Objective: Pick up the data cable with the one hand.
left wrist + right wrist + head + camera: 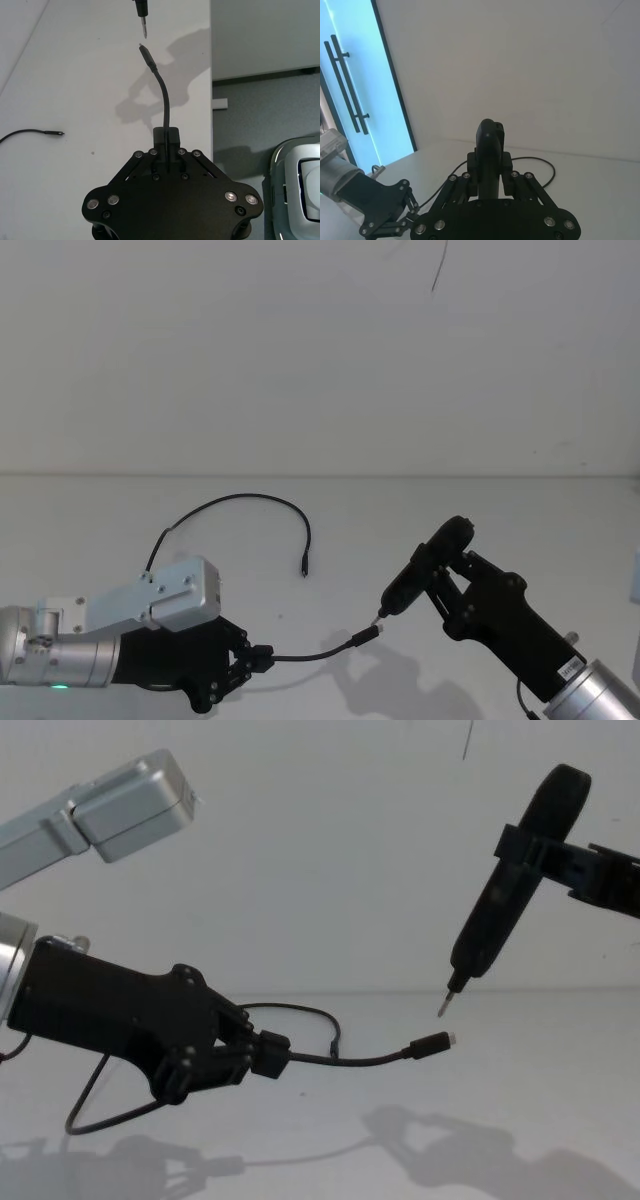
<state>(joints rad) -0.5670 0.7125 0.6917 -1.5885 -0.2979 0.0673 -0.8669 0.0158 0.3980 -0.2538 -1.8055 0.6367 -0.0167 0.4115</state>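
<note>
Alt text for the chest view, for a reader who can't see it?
The left gripper holds one end of a long black cable level above the white table, its plug facing a slim tool clamped in the right gripper. The cable's other end lies behind.

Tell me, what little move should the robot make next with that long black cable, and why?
Probably keep the left claw shut, as it already holds the data cable. It is shut on the cable near one plug, while the other end lies on the table behind. The right claw is busy holding a slim tool.
</note>
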